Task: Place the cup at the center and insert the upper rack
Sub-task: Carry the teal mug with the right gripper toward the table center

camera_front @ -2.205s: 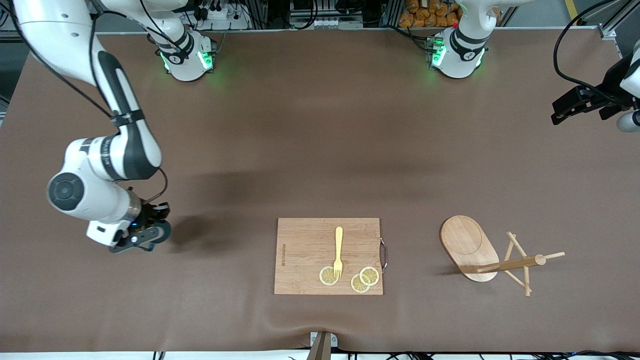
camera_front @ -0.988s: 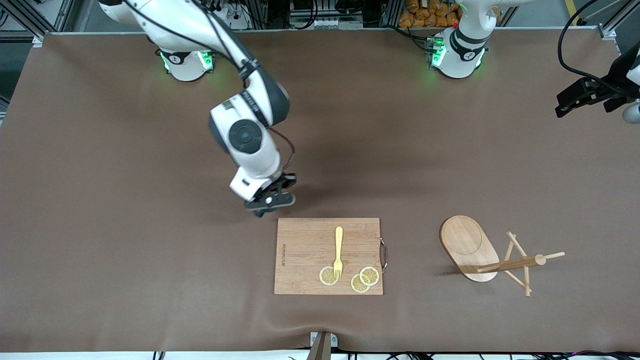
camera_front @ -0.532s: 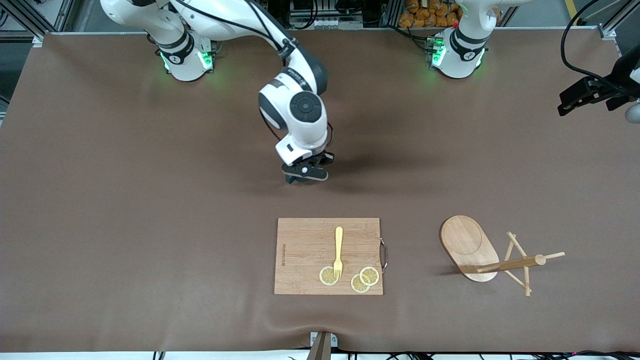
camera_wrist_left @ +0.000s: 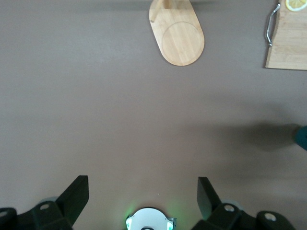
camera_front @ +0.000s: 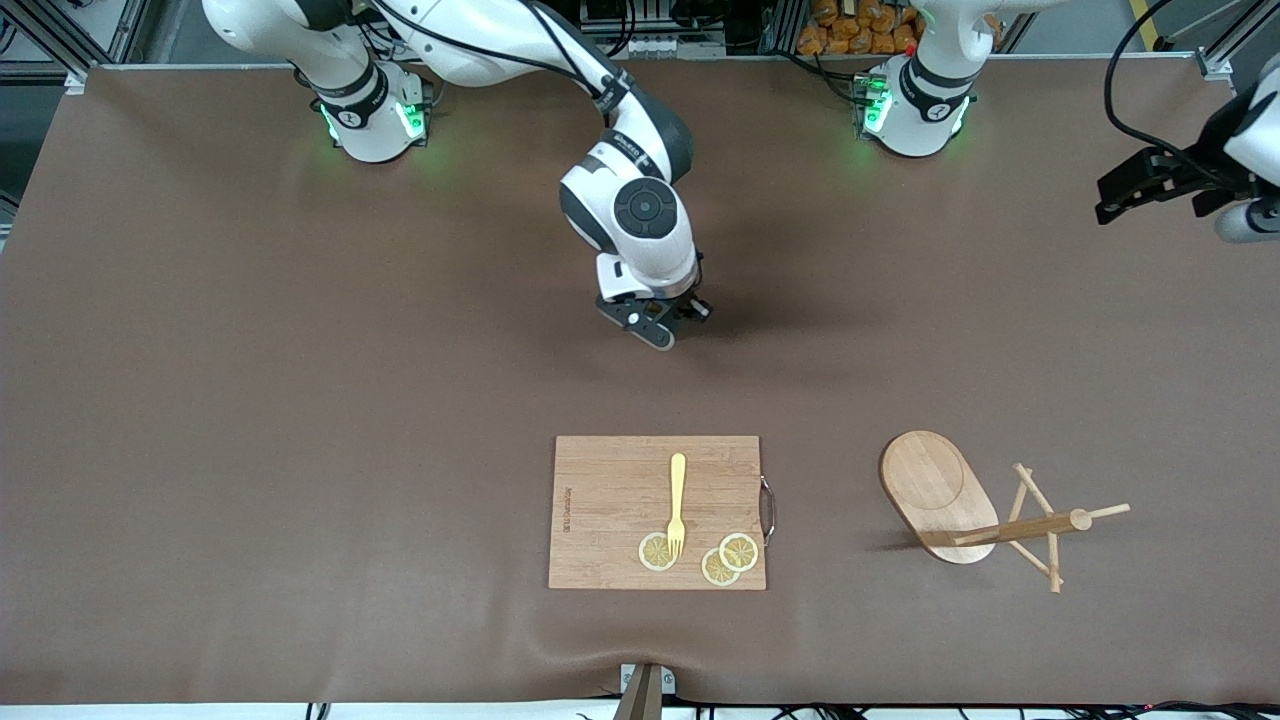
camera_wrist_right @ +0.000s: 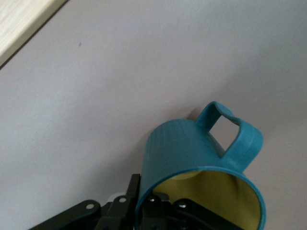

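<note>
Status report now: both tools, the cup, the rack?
Right tool shut on cup, over table center. Left tool open, waiting. Rack lying tipped beside cutting board.

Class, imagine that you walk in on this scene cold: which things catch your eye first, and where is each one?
The right gripper hangs over the bare middle of the table, farther from the front camera than the cutting board, its jaws shut on the teal cup. The wooden rack lies tipped on its side toward the left arm's end. The left gripper waits open by that table edge.
</note>
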